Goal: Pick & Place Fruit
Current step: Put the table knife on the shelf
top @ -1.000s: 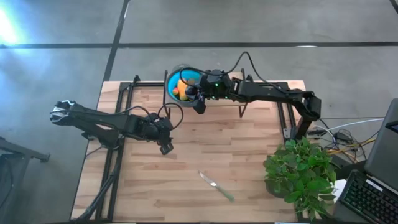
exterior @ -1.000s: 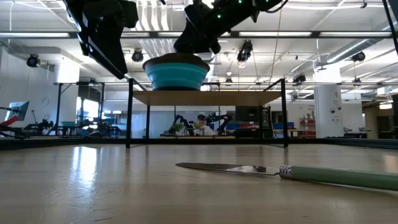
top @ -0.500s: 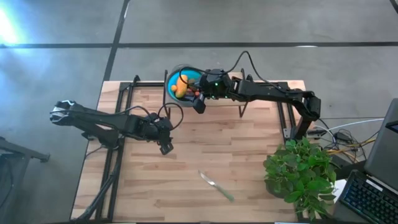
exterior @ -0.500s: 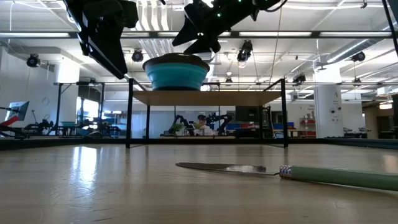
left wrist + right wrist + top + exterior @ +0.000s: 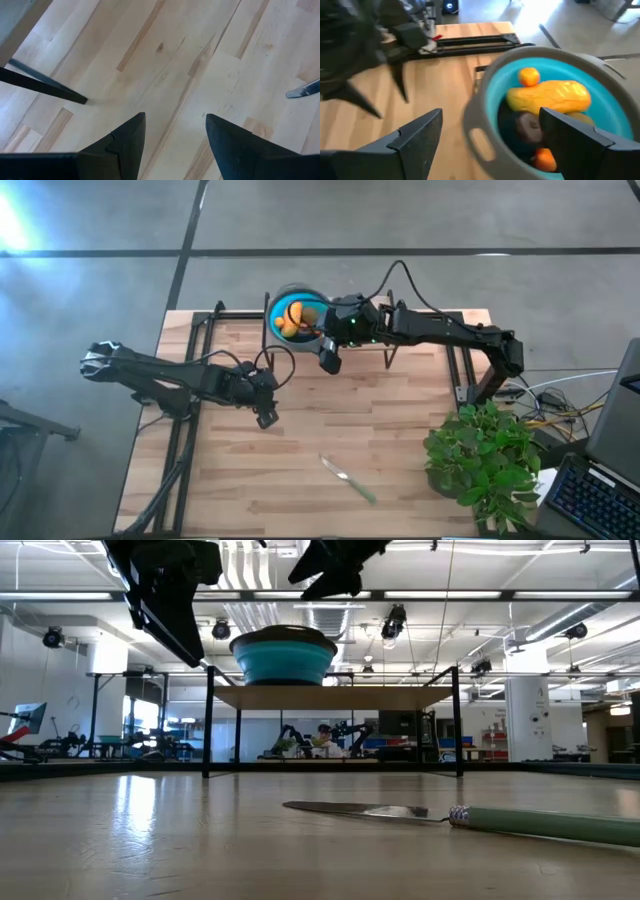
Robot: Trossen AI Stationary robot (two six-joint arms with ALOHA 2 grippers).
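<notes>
Blue bowl [image 5: 291, 313] holds fruit [image 5: 549, 95] | right pincer [image 5: 329, 360] withdrawn, wide, empty | left pincer [image 5: 266, 418] parted, unmoved

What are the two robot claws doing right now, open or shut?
Left gripper: open, empty, above the bare wooden table.
Right gripper: open, empty, beside the round blue bowl with grey rim holding fruit.

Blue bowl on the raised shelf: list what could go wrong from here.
1. The bowl sits at the shelf's edge; the open right hand, close beside it, could knock it off.
2. The fruit is piled inside, so a nudge might spill pieces.
3. The knife lies loose on the table, where the open, empty left hand hovering nearby could hit it.
</notes>
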